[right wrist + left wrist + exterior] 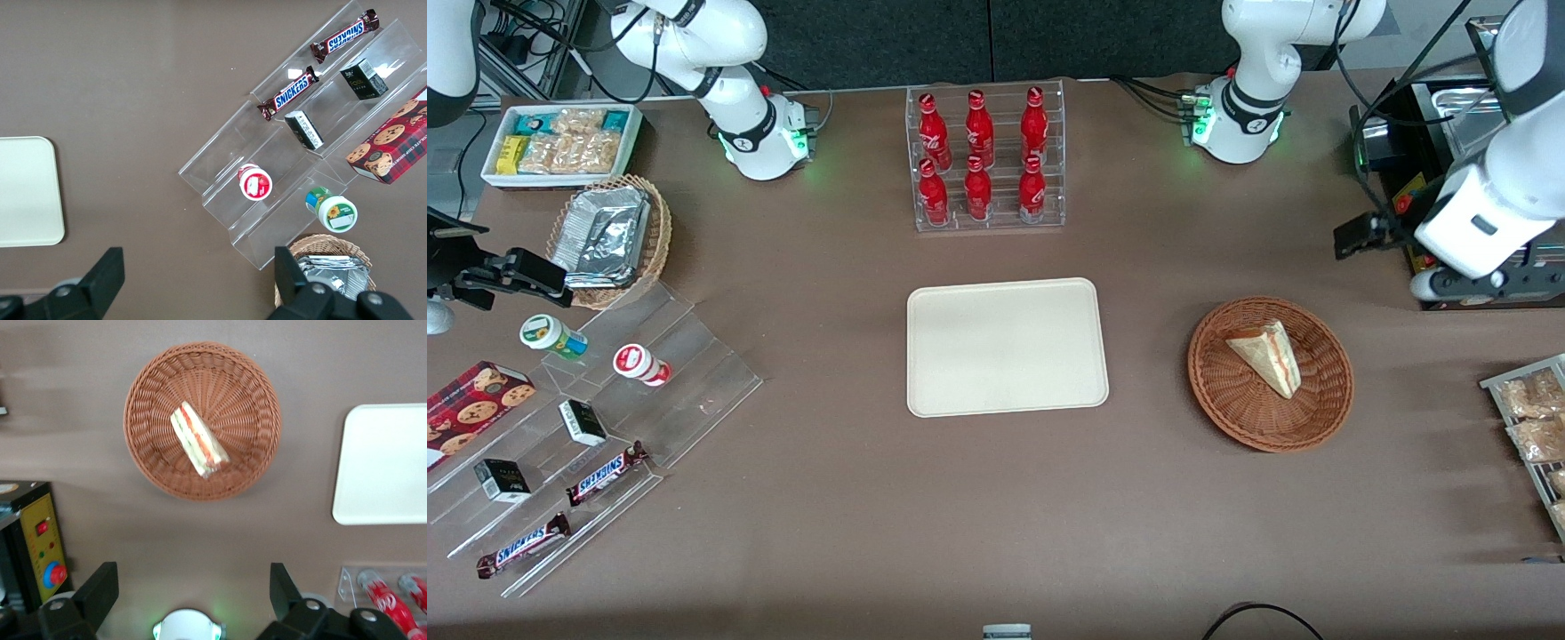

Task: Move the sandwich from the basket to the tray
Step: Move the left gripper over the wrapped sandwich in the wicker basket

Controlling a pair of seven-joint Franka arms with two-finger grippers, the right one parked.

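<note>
The sandwich [1267,356] [199,440], a pale bread wedge with a red-orange stripe, lies in the round reddish-brown wicker basket [1209,391] [143,453]. The cream tray [1005,347] [387,467] lies flat beside the basket, toward the parked arm's end, with nothing on it. My gripper [1360,236] [192,590] hangs high over the table, farther from the front camera than the basket and a little toward the working arm's end. Its fingers [100,593] are spread wide open with only bare table between them.
A clear rack of red bottles [985,160] [387,593] stands farther from the front camera than the tray. A black box with a yellow button panel [43,540] sits near my arm. A wire rack of packaged snacks [1534,427] lies at the working arm's end.
</note>
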